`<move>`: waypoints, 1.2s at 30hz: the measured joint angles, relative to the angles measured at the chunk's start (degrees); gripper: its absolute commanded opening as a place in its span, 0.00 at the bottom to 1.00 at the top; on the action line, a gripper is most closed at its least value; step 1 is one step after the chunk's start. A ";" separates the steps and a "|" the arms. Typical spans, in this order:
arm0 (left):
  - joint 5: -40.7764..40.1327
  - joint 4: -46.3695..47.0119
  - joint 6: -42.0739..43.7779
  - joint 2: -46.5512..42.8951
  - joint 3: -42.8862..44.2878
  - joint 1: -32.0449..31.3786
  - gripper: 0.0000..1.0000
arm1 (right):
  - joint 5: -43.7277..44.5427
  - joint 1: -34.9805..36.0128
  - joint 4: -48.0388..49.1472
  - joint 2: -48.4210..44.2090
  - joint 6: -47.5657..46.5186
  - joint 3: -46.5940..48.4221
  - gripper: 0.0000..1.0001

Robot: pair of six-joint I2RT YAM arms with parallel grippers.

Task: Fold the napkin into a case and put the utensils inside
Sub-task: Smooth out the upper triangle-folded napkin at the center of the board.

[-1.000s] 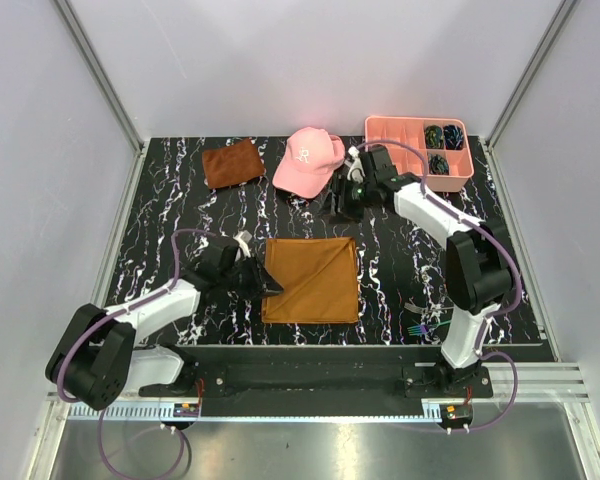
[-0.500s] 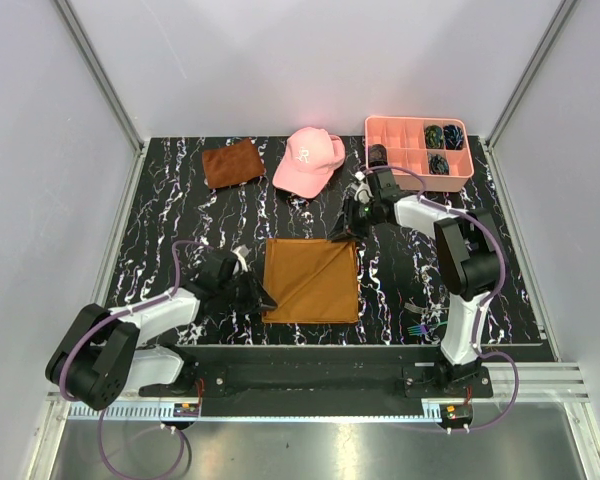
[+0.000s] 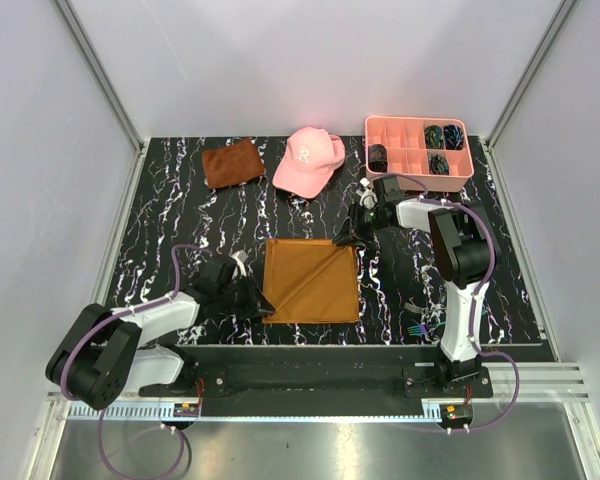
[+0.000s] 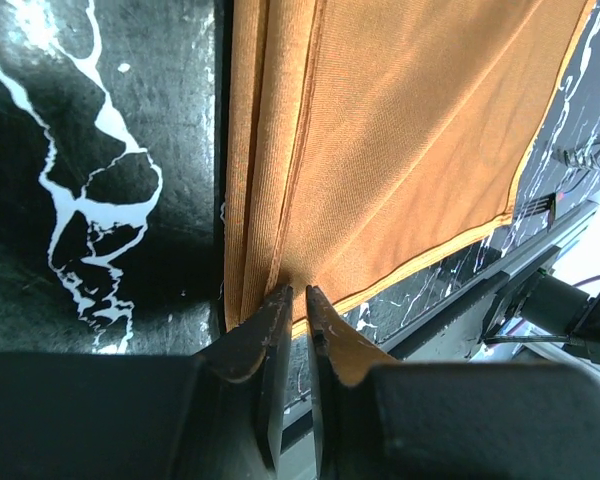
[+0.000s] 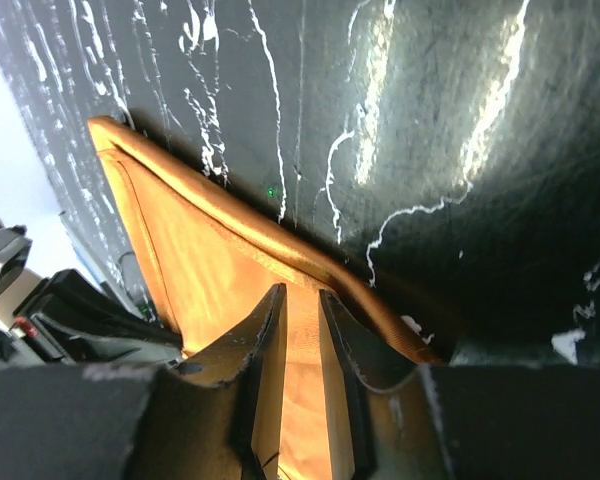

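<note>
Caramel cloth is what I am working: the napkin [image 3: 310, 280] lies flat in the middle of the table [image 3: 160, 230], with a diagonal crease across it and stacked layers showing along its left edge in the left wrist view.

My left gripper [image 4: 298, 300] is down at the near-left corner, its jaws drawn almost together with the cloth edge nipped at the tips. My right gripper [image 5: 302, 310] sits at the opposite, far-right corner, jaws narrowed to a slit with orange cloth running between them. I read both as pinching the napkin, though I cannot see how many layers each has caught.

The fork [image 3: 417, 328] lies on the table well apart from the napkin, by the right arm's base, so nothing is packed yet.

To do this fold well, I would raise both corners only slightly and together, keep the cloth gently taut between them so it neither sags nor drags, and lay edge onto edge squarely. If one layer slips free, I would set down and re-pinch rather than pull on.
</note>
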 measured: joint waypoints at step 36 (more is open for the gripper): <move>-10.56 -16.74 10.64 22.64 36.26 8.15 0.55 | 4.33 -0.50 -4.02 -6.60 -2.54 -1.84 0.33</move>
